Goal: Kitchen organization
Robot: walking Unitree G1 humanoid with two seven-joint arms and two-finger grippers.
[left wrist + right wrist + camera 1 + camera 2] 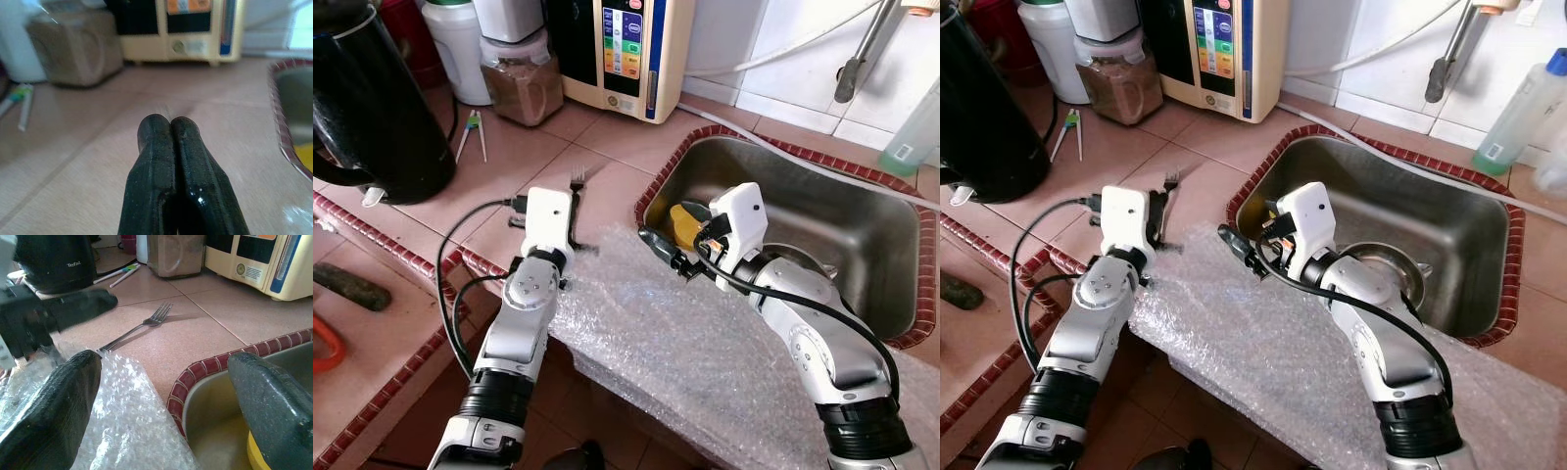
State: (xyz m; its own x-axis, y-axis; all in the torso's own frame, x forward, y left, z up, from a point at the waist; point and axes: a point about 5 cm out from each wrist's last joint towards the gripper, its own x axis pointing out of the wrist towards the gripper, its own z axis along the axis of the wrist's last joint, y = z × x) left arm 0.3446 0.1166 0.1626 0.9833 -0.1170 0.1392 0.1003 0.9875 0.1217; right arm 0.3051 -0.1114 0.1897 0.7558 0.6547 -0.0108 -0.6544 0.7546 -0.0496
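I am watching the fork (pixel 137 325) lying on the counter tiles, handle tucked under the bubble wrap (pixel 705 343), while my left gripper (pixel 170 128) is hovering clenched and empty above it and my right gripper (pixel 664 253) is gaping by the sink (pixel 891 235), so a grab is risking snagging plastic.

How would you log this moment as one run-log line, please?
left gripper: shut, over fork handle | right gripper: open, at sink rim | bubble wrap: on counter edge
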